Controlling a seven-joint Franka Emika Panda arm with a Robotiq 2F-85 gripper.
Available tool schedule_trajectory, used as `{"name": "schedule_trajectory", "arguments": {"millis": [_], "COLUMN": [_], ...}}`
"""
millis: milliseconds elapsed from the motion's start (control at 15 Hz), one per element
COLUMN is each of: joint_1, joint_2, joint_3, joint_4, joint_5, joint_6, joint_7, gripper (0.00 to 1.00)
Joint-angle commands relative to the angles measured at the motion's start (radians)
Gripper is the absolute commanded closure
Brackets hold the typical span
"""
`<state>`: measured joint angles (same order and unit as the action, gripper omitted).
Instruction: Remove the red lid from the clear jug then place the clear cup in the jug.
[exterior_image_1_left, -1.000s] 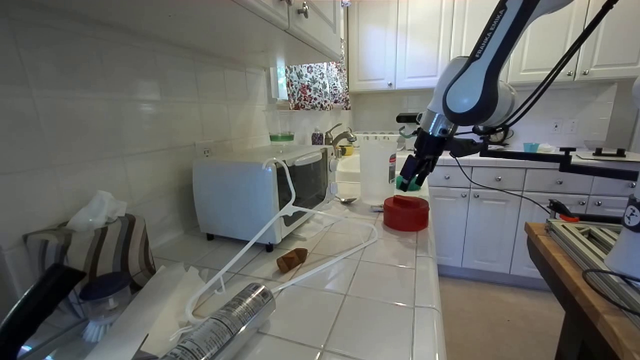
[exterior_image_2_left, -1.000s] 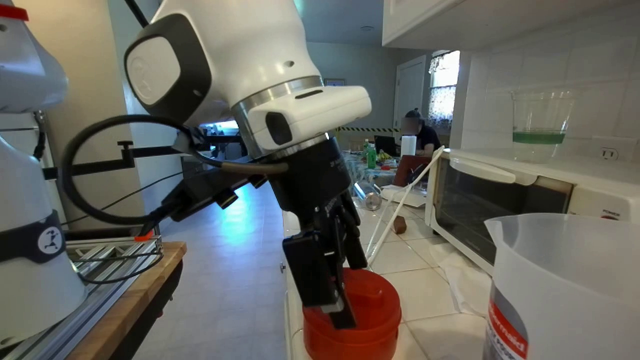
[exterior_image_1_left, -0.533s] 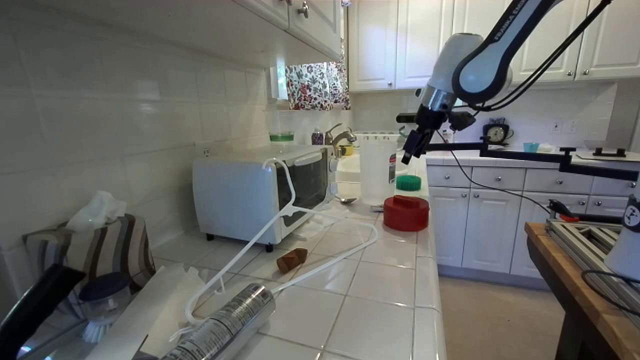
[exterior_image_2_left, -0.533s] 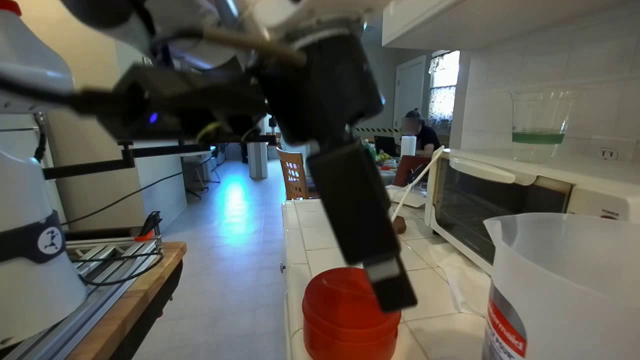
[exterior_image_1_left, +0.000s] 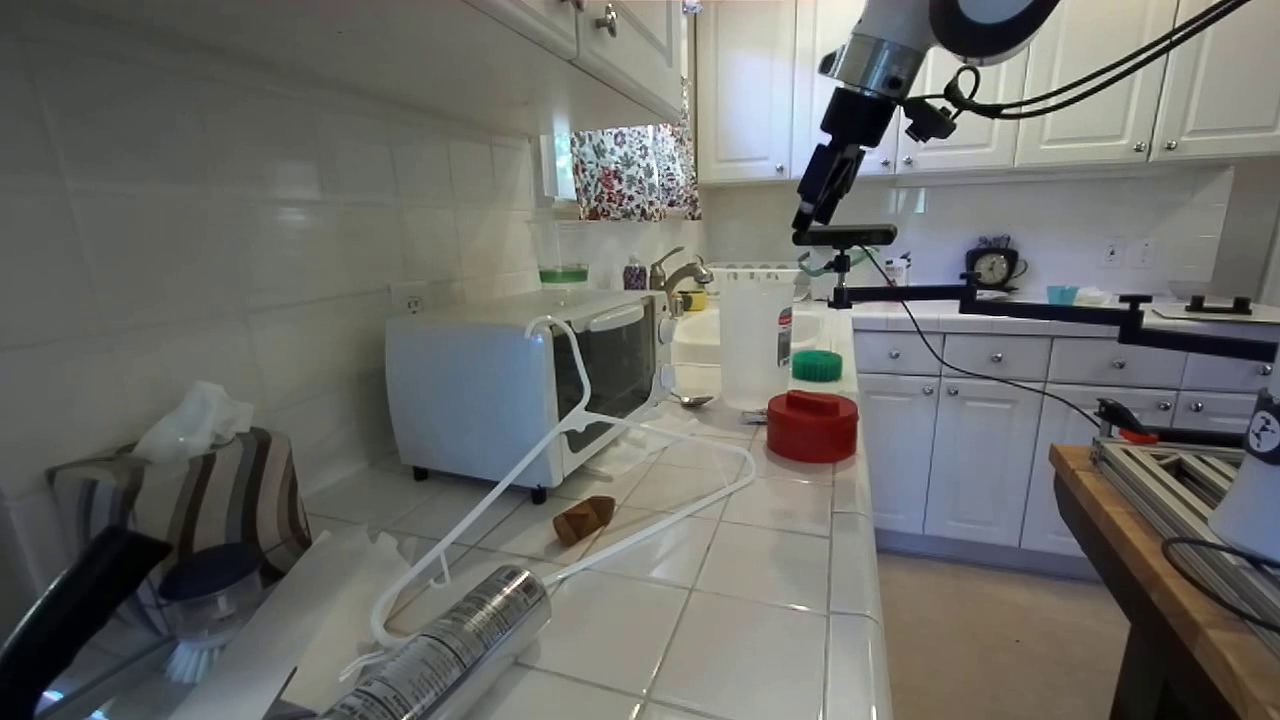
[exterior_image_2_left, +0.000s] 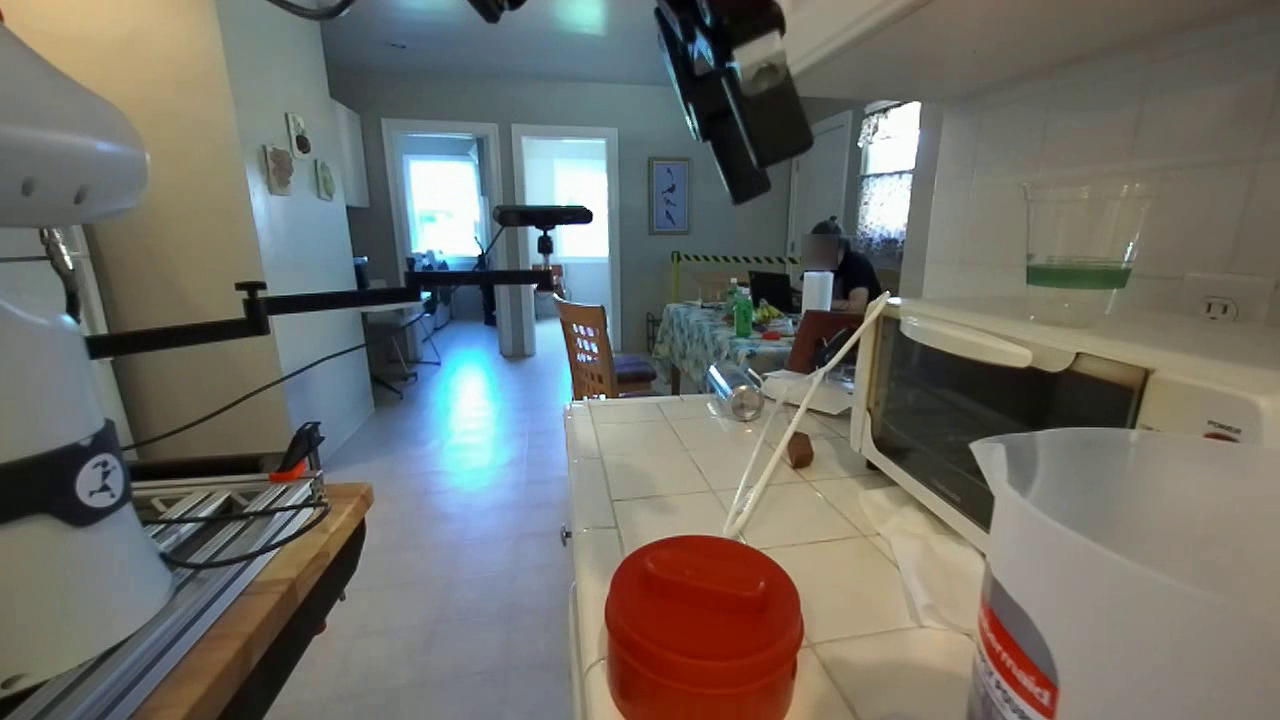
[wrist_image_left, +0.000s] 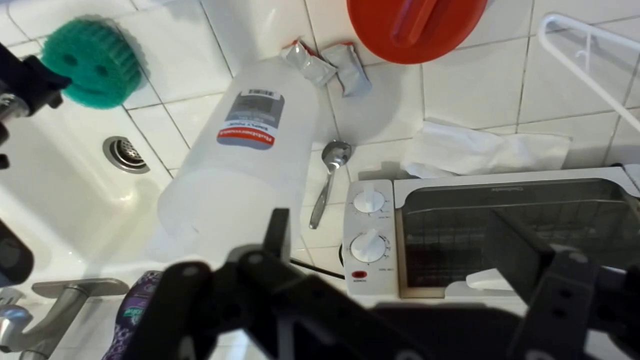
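Observation:
The red lid (exterior_image_1_left: 812, 428) lies on the tiled counter near its edge, apart from the jug. It also shows in an exterior view (exterior_image_2_left: 703, 640) and in the wrist view (wrist_image_left: 450, 30). The clear jug (exterior_image_1_left: 750, 345) stands upright and uncovered beside the sink; it also shows in the wrist view (wrist_image_left: 255, 170) and an exterior view (exterior_image_2_left: 1150, 580). The clear cup (exterior_image_2_left: 1085, 240), with a green band, stands on top of the microwave; it is out of the wrist view. My gripper (wrist_image_left: 397, 242) is open and empty, high above the counter in both exterior views (exterior_image_1_left: 812, 215) (exterior_image_2_left: 772, 172).
The white microwave (exterior_image_1_left: 480, 380) stands against the wall. A green sponge (exterior_image_1_left: 817, 366) sits behind the lid. A white hanger (exterior_image_1_left: 700, 505), a brown block (exterior_image_1_left: 583, 520) and a spray can (exterior_image_1_left: 460, 640) lie on the counter. A camera on a bar (exterior_image_1_left: 845, 236) is near my gripper.
My gripper has risen from low near the red lid to high above the counter. The lid, jug and cup have not moved.

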<state>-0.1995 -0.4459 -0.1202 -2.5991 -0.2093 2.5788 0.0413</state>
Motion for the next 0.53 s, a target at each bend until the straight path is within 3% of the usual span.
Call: {"name": "schedule_trajectory", "arguments": {"millis": [0,467], "joint_1": [0.016,0.037], "joint_2": [0.019,0.18], "joint_3": [-0.004,-0.008], "joint_4": [0.005,0.036], "joint_5": [0.052,0.175], "joint_6": [0.043,0.387], "joint_7": [-0.01,0.02], "gripper": [0.0,0.0]}}
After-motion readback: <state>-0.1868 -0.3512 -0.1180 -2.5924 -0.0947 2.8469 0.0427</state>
